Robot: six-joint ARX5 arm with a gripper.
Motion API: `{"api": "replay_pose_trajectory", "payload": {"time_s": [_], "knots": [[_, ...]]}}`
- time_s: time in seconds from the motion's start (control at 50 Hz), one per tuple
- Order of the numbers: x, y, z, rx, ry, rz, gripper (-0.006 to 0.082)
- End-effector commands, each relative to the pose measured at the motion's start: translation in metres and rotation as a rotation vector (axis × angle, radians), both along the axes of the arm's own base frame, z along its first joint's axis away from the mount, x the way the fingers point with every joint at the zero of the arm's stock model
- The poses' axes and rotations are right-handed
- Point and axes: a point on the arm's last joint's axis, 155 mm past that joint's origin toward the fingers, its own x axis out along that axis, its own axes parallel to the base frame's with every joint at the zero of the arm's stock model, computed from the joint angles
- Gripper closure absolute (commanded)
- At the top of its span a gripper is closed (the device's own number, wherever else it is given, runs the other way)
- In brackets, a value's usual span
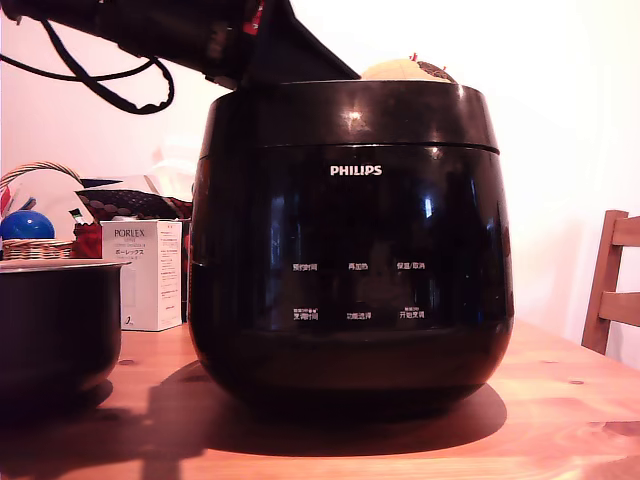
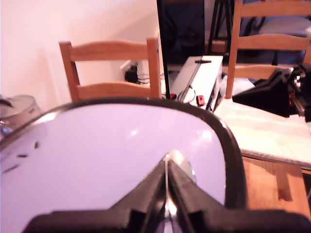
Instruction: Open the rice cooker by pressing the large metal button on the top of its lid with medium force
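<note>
The end effector (image 2: 166,167) has its two fingers drawn together with no gap showing and nothing between them, their tips down on the lid (image 2: 112,160) right at a small shiny piece of metal, which I take to be the button (image 2: 181,162). The rice cooker (image 1: 350,240) sits squarely on the wooden worktop (image 1: 560,400), lid down and closed all round.

To do this well, I'd say the push should go straight down through the middle of the button, not at a slant, since closed fingertips could skid off the glossy lid. Press firmly but steadily, enough to trip the latch, and not so hard that the cooker rocks or slides on the wood. It would also be wise to be ready to lift clear, as the lid will likely spring up.

The exterior view shows the whole front of the cooker with its PHILIPS logo, the closed seam, the arm (image 1: 200,35) coming in from that view's left, the smaller black pot (image 1: 55,320) and a white box (image 1: 145,275) beside it. It hides the button and the fingertips entirely behind the lid's edge. The wrist view gives exactly that contact point, plus a wooden chair (image 2: 112,68) behind, but none of the cooker's body.
</note>
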Motion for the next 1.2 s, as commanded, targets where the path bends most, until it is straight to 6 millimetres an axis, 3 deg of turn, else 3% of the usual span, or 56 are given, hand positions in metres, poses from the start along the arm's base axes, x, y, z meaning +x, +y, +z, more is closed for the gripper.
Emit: {"api": "replay_pose_trajectory", "payload": {"time_s": [0.0, 0.76, 1.04, 1.18], "knots": [[0.001, -0.001, -0.006, 0.017, 0.009, 0.002, 0.0786], [-0.009, 0.012, -0.092, 0.278, 0.193, 0.033, 0.0786], [-0.008, 0.023, -0.109, 0.361, 0.19, 0.061, 0.0786], [-0.007, 0.022, -0.106, 0.352, 0.183, 0.062, 0.0786]]}}
